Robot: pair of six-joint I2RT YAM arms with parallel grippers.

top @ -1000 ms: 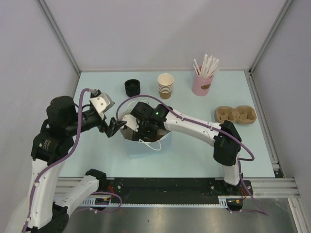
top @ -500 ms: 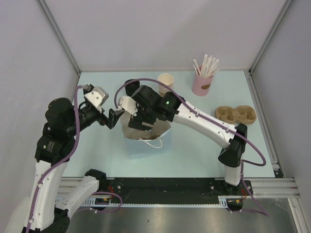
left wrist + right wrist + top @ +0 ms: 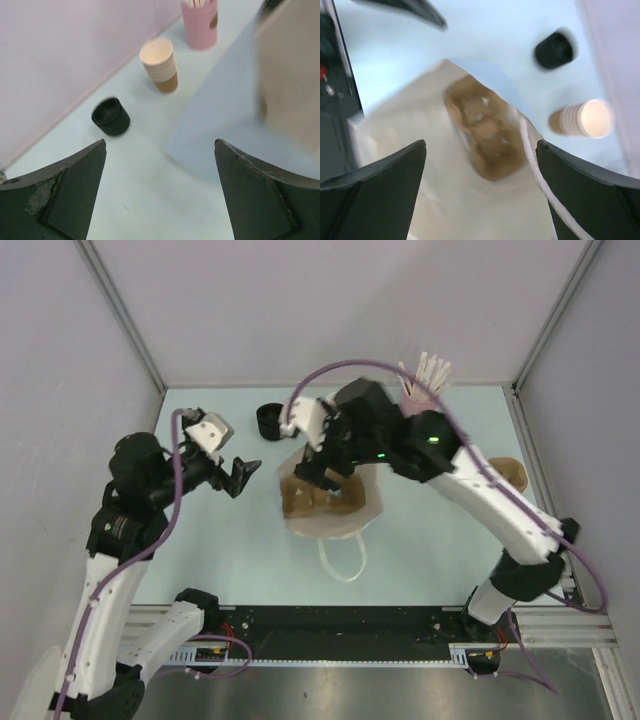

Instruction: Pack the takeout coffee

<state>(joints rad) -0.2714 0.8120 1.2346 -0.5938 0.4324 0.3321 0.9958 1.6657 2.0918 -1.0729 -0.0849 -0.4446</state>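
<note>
1. Both arms are pulling away from the paper bag (image 3: 368,502) at the centre of the frame. The right arm is lifting toward the upper middle and the left arm is edging up the frame on the left.
2. The left gripper (image 3: 160,142) and the right gripper (image 3: 480,145) are both standing wide open and holding nothing.
3. A second ago the bag was standing nearer the bottom of the frame. Now it is sitting higher, its mouth is gaping and its white handle (image 3: 345,558) is trailing toward the bottom.
4. A blurred brown shape (image 3: 482,130) is lying inside the bag. It is an empty cup carrier, not the takeout coffee, and no lidded cup is showing anywhere.
5. Packing is likely not nearing its end yet.
6. At the upper part of the desk (image 3: 200,560), a black lid stack (image 3: 110,116), lidless cups (image 3: 160,62) and a pink cup (image 3: 200,25) are standing well apart from the bag. The right gripper is over the bag's mouth.
</note>
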